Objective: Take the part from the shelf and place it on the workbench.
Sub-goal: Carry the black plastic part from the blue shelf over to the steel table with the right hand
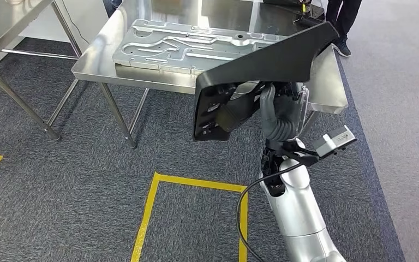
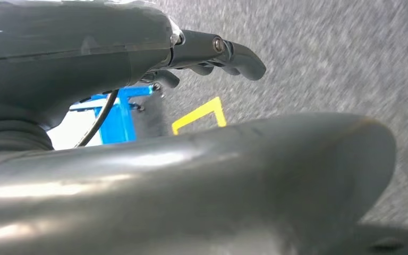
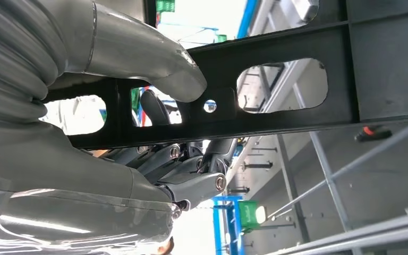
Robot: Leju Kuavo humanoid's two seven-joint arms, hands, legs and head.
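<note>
Workbench (image 1: 95, 60) edge just beyond part (image 1: 273, 60) in right hand (image 1: 281, 117).

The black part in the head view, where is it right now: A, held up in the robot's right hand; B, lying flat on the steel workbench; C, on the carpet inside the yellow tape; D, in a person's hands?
A: the right hand grips the black part in the air, in front of the workbench.

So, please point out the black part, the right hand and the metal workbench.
black part (image 1: 275, 57), head view, on its broad upper face.
right hand (image 1: 280, 115), head view, on its back.
metal workbench (image 1: 95, 61), head view, on its bare left edge.
</note>
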